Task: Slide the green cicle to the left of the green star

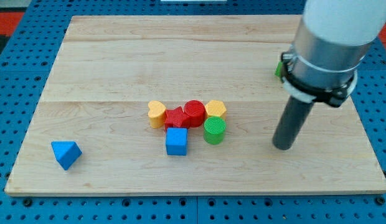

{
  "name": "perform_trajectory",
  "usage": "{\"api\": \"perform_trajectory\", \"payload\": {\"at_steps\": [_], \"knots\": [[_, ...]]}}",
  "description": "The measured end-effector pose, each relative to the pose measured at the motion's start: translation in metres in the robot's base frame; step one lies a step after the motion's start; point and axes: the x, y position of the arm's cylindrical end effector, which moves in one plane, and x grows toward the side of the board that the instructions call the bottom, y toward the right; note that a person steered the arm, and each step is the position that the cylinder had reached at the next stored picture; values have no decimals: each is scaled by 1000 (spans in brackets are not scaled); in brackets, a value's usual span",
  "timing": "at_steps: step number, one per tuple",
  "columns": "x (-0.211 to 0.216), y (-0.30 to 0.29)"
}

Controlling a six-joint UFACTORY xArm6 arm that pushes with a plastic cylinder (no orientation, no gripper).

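I can read no writing, brand or label anywhere on the wooden board [118, 56] or on the blocks.

The green circle [214, 130] is a short ribbed cylinder standing upright, bright green on top and sides. It sits at the near right of a tight cluster in the middle of the board, touching or just beside the yellow hexagon [215, 109] behind it. The red circle [194, 113] is just to the far left of it, the red star-like block [176, 117] further left, and the yellow heart [157, 114] at the cluster's left end. The blue cube [176, 141] lies near, left of the green circle and apart from it.

A green block [278, 67], its shape mostly hidden behind the arm's body, shows at the far right; I cannot tell whether it is the star.

My tip [282, 147] rests on the board to the right of the green circle, well apart from it. There are no jaws on this rod.

A blue triangular block [66, 154] sits alone at the near left.
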Motion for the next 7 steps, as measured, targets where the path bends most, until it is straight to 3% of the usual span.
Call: {"api": "perform_trajectory", "payload": {"at_steps": [3,5,7], "knots": [[8,-148],[-9,-82],[-60,-56]]}}
